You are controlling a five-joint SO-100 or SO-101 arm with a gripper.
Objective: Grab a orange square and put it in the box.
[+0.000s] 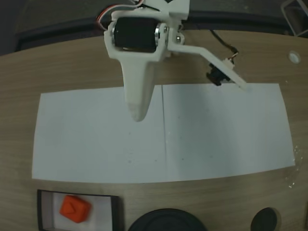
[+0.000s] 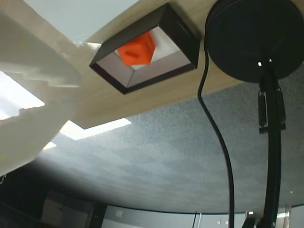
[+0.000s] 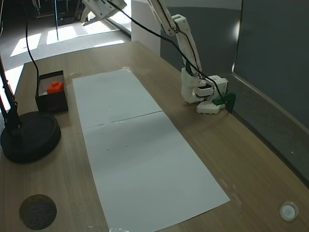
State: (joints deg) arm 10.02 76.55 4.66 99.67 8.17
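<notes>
The cube [image 1: 74, 209] lies inside the box [image 1: 42, 210], on its white floor, clear of the tool; it also shows there in the wrist view [image 2: 137, 49] and in a fixed view [image 3: 54, 87]. Judge the placement done. The tool [image 1: 187, 103] hangs well above the white paper [image 1: 96, 139], its two fingers spread wide and holding nothing.

Risks, as judgement: if you lower the arm without checking, it may strike the box rim or the black lamp base [image 3: 29, 137] just beside it, and a knock could tip the cube out. The lamp's cable [image 2: 216, 137] runs close to the box and may snag.

The table [image 3: 251, 159] is light wood. Sunlight falls on the floor beyond it.
</notes>
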